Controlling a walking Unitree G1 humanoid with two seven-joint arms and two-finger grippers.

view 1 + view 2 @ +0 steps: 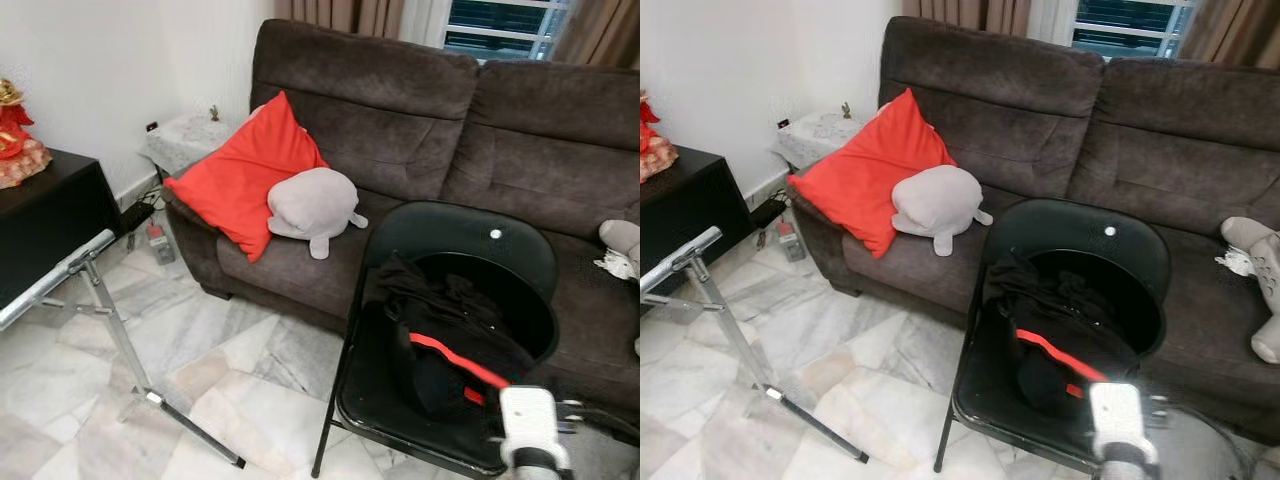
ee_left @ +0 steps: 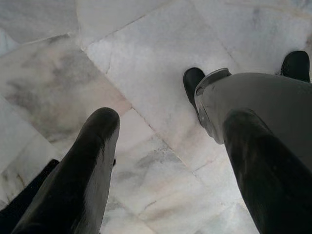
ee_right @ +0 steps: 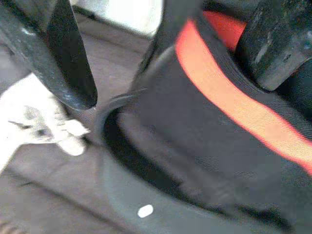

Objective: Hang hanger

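Fingers (image 3: 73,58) of my right gripper (image 3: 165,53) stand spread apart, empty, just over the black garment (image 3: 204,146) with one red stripe (image 3: 234,102); my left gripper (image 2: 165,161) hangs spread apart too, above the marble floor (image 2: 146,58). No writing is legible anywhere. At lower right of the head view, one black folding chair (image 1: 470,235) carries that garment, before one brown sofa (image 1: 400,110) bearing one red cushion (image 1: 245,170) and two grey plushes (image 1: 312,205). One metal rack (image 1: 110,330) stands lower left. I cannot make out a hanger. My wrist view adds the stripe's weave.
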